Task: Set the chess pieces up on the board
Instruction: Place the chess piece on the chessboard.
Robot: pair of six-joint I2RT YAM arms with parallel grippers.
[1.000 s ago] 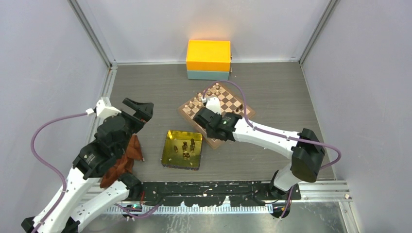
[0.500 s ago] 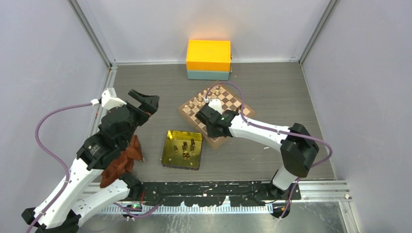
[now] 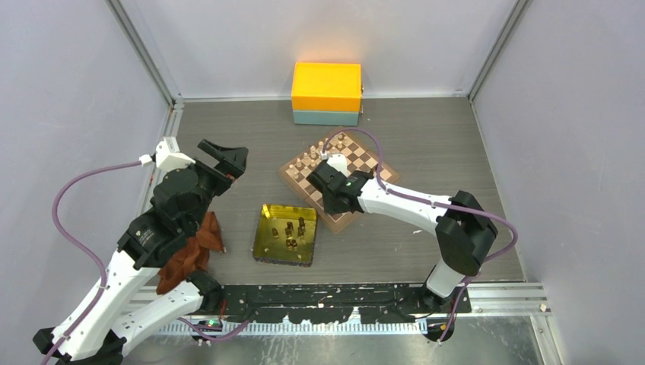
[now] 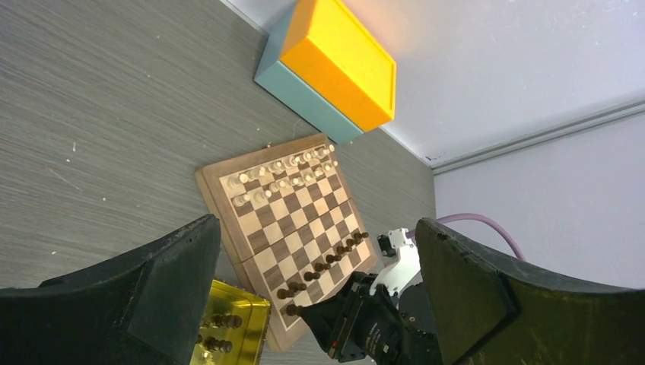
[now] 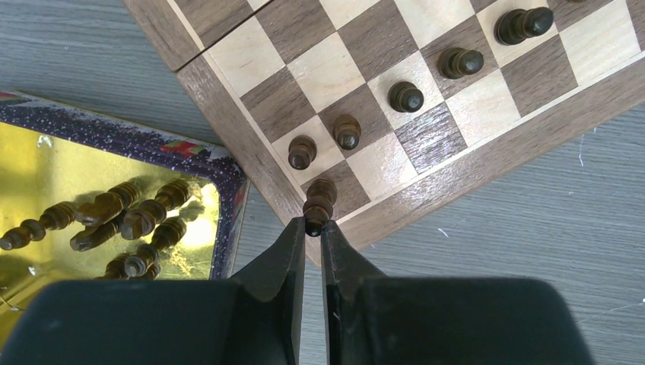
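The board (image 3: 357, 156) lies mid-table, also in the right wrist view (image 5: 494, 156) and left wrist view (image 4: 262, 224). My right gripper (image 5: 313, 226) is shut on the top of a dark-brown chess piece (image 5: 320, 198), which stands on the dark corner square nearest the tray. In the top view the right gripper (image 3: 333, 209) hangs over the board's near corner. More dark pieces (image 5: 405, 96) line the adjacent row. Several others (image 5: 137, 217) lie in the gold tray (image 3: 266, 228). My left gripper (image 3: 228, 163) is open and empty, raised left of the board, shown wide apart (image 4: 316, 228).
Pale beige chessmen (image 3: 316, 156) stand along the board's far-left side. A yellow box on a teal base (image 3: 326, 93) sits by the back wall. A brown cloth (image 3: 194, 251) lies under the left arm. The gold tray's rim (image 5: 228, 171) is right beside the board's corner.
The right arm has shifted slightly left and lowered over the board's near corner, still shut on the piece. The left arm has lifted and swung a little right.
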